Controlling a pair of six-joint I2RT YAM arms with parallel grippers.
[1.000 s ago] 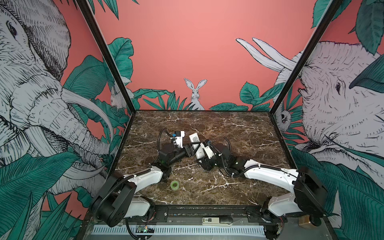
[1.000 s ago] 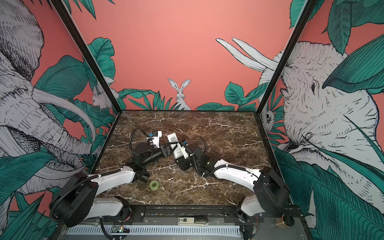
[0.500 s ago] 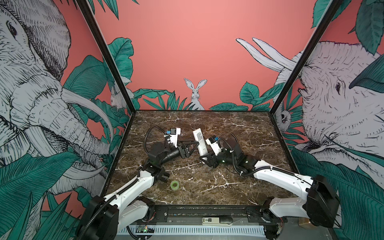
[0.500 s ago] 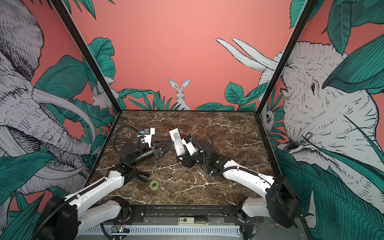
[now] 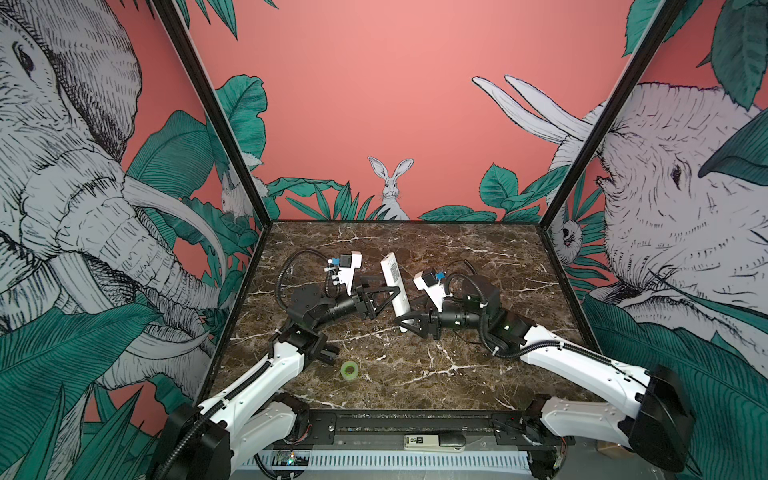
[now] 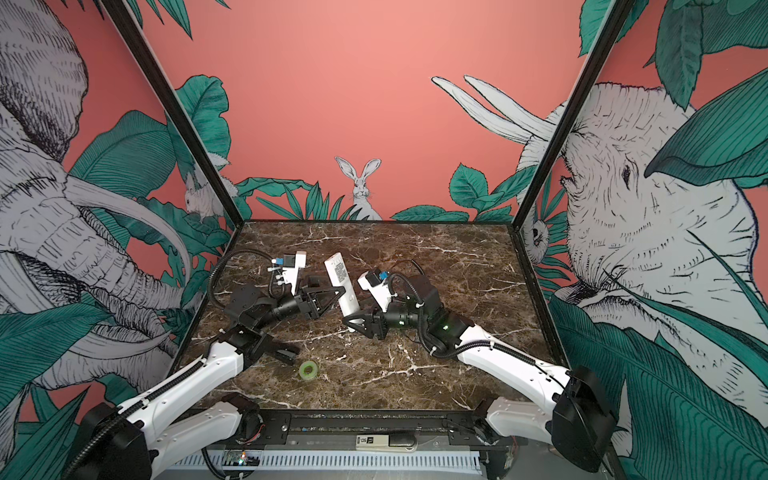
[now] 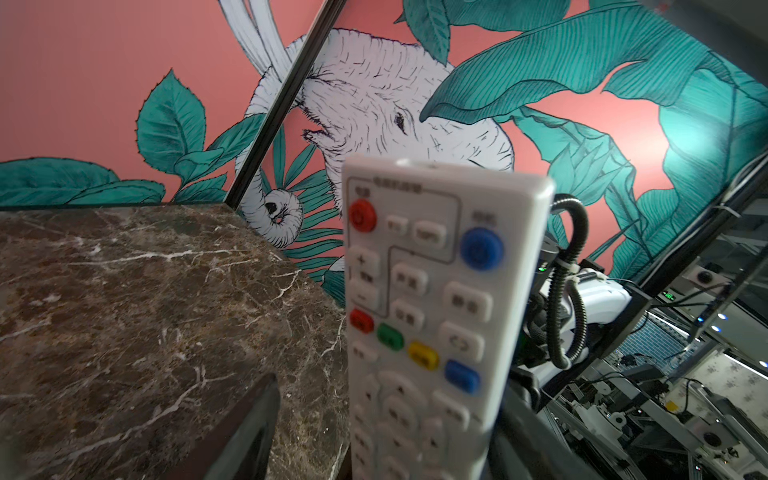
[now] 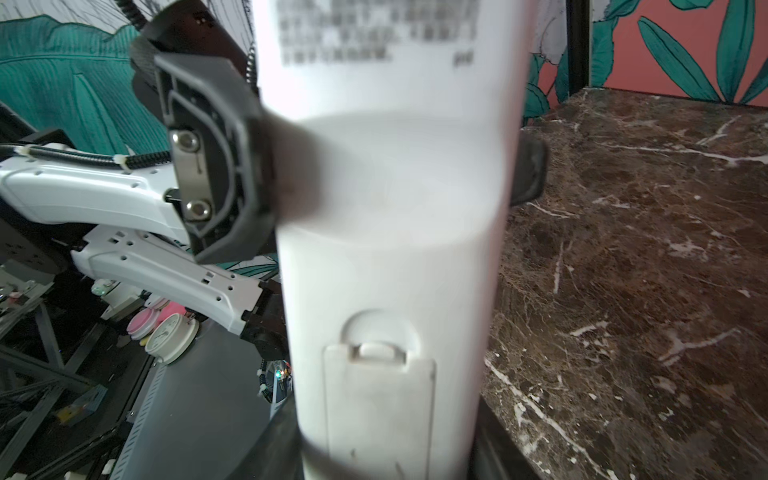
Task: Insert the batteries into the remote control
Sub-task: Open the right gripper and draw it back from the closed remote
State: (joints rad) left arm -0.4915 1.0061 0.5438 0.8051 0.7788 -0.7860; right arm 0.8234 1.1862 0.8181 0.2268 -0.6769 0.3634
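Two sets of fingers meet at the long slim white remote control (image 5: 393, 276), yet only one has it. The right fingers (image 6: 360, 326) are closed across its near end. The left fingers (image 8: 216, 178) stand spread to either side of its middle and grip nothing; the left wrist view shows a gap between one finger and the casing. A second ago those left fingers were narrower and both wrists huddled tight over the remote. Since then they have widened and the arms have drawn apart, the left reaching in from 8 o'clock and the right from 4 o'clock. That looks like a hand-over under way: the right arm now holds and the left is open to take it. The remote tilts up over the middle of the dark marble bench (image 5: 478, 374) with its far end toward 12 o'clock. Whether its near end rests on the stone I cannot tell. Its plain back faces the right wrist camera, where the white battery cover (image 8: 378, 399) sits latched shut. No orange batteries show anywhere, so whether they are already inside stays unknown. A small green tape roll (image 5: 349, 369) lies at 7 o'clock, well apart.
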